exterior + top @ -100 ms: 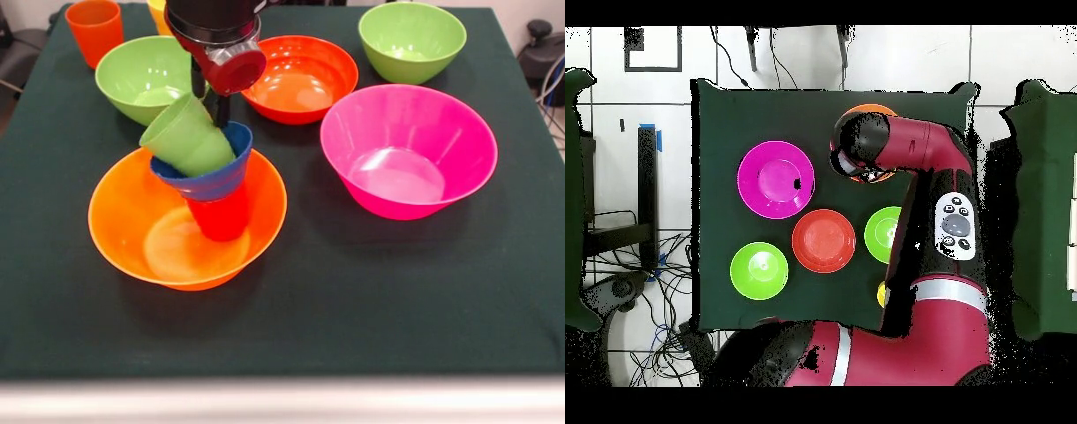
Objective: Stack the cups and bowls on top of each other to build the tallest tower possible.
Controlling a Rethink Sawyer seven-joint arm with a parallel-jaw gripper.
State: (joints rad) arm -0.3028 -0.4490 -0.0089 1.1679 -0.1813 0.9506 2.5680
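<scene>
orange bowl (132,238) under leaning red-blue-green tower (207,172)

Bright, even lighting from above in the front view. Soft glare patches on the glossy insides of the pink bowl (406,150), big orange bowl (168,243) and red-orange bowl (300,78). Faint, short shadows under the bowls on the dark desk (371,291). Slightly soft focus overall, pale blurred strip along the near desk edge. Overhead view evenly lit, floor tiles (895,60) washed bright, bowl colours flat with little shading.
</scene>
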